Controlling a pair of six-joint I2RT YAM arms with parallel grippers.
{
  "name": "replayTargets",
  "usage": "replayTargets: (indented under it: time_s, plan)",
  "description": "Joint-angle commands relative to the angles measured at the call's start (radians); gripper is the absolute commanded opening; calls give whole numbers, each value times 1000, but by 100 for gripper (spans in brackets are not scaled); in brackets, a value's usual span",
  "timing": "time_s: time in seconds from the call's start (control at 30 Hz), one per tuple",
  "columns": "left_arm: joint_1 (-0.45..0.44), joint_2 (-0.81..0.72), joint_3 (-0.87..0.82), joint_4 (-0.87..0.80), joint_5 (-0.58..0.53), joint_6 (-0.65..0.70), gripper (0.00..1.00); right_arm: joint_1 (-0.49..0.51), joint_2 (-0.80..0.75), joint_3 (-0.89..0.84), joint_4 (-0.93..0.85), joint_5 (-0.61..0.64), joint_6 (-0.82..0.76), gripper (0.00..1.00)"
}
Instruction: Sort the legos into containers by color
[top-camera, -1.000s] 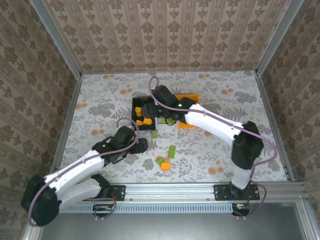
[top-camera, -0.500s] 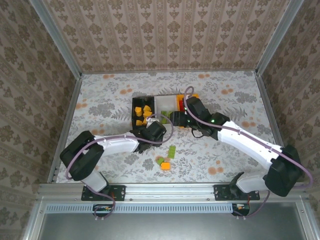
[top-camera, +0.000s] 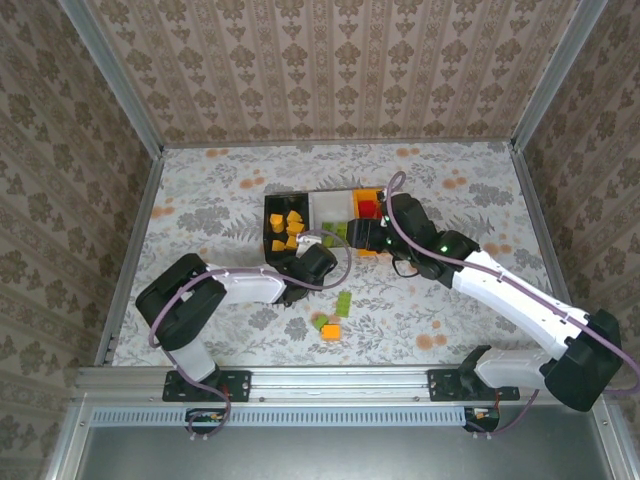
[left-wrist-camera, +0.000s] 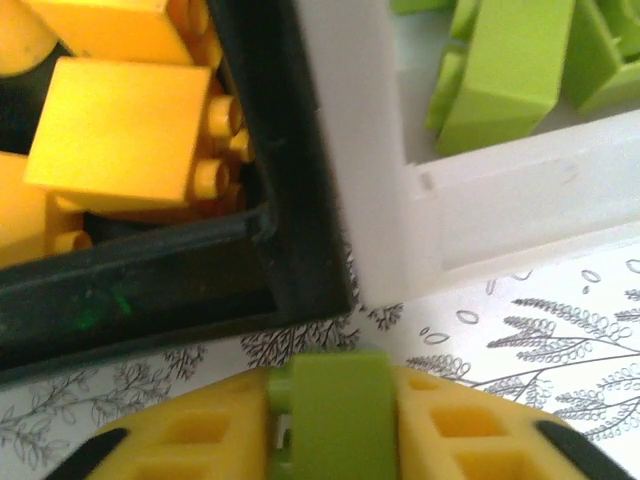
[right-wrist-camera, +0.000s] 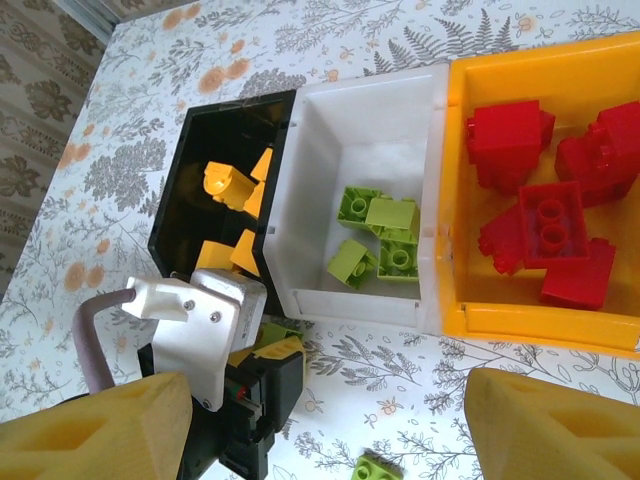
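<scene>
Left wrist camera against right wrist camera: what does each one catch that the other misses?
Left wrist: the left gripper clamped on a lime brick, close up. Right wrist: the orange bin of red bricks, plus a loose green brick on the table. Both: the black bin holding yellow bricks beside the white bin holding green bricks.

No lettering, brand mark, number or sign is legible on the black bin (right-wrist-camera: 215, 135), the white bin (right-wrist-camera: 370, 130), the orange bin (right-wrist-camera: 540, 325), the green brick (left-wrist-camera: 338, 400) at lower centre, or the floral-patterned table (top-camera: 200, 200).
</scene>
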Motion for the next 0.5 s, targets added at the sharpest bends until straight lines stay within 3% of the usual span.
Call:
replayTargets:
  time_s: [0.0,0.3,0.47]
  plan:
    - [-15,-21,-19,25,-14,10,24,-9,-29,-23,4,22,2,74]
    - [-119,-306,-61,-131,-28,-26,19,-19,-61,-75,8,27,23,74]
    - [-69,-336,82,-220,63,48,21,-30,-89,-122,6,35,39,74]
